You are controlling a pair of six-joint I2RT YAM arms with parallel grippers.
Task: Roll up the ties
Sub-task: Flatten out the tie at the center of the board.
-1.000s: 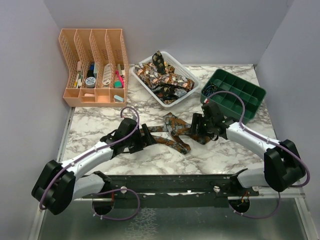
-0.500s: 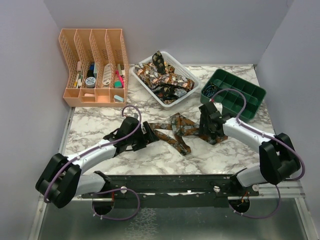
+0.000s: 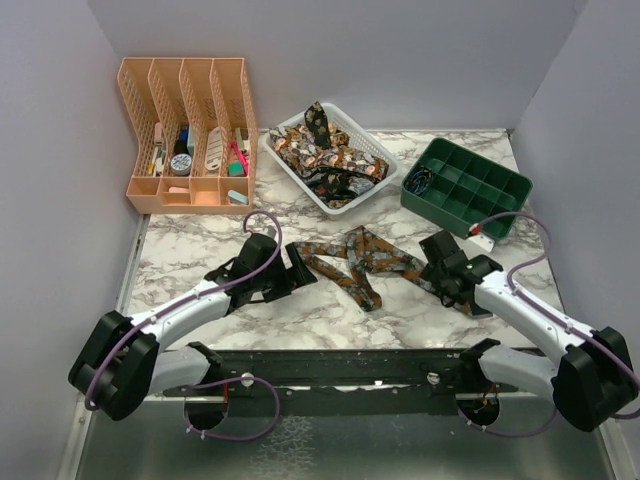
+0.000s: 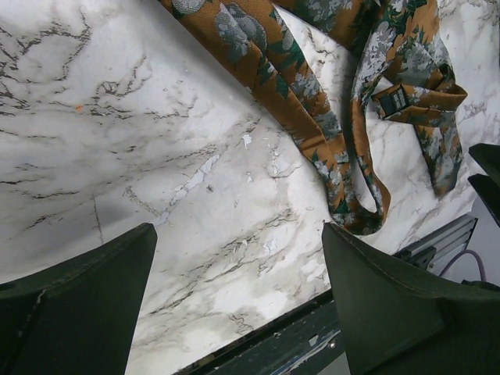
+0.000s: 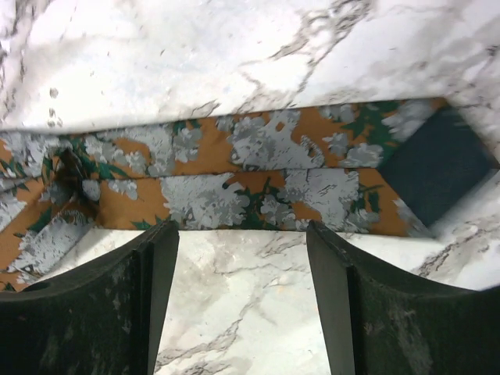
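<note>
Honestly, the job has barely started as far as I can tell. One tie [image 3: 362, 262] lies on the marble bench [image 3: 200, 250] between the two arms. It's unrolled, folded over itself in a loose zigzag with the ends going off in different directions. The other ties [image 3: 322, 160] are heaped in the white basket [image 3: 372, 143] at the back, so everything is left to roll.

The left tool [image 3: 298, 268] sits near the tie's left end, jaws spread wide, with only bare marble between them in its wrist view [image 4: 238, 301]. The right tool [image 3: 437, 262] is at the other end, also released and gripping nothing. In its own camera [image 5: 242, 301] the fabric [image 5: 258, 176] runs across just past the fingertips, not between them.

Material-wise it looks like a thin, floppy printed weave: orange-brown ground, grey-cream flowers, bits of green leaf. The wide end comes to a point with dark lining [image 5: 437, 164] showing. The left wrist view [image 4: 289, 86] shows the narrow part curling back, with a small keeper loop [image 4: 394, 100] on the underside.

My guess is the rolls end up in the green compartment tray [image 3: 480, 195], hard plastic with a grid of cells. The peach organizer [image 3: 150, 100] is perforated plastic and probably irrelevant.
</note>
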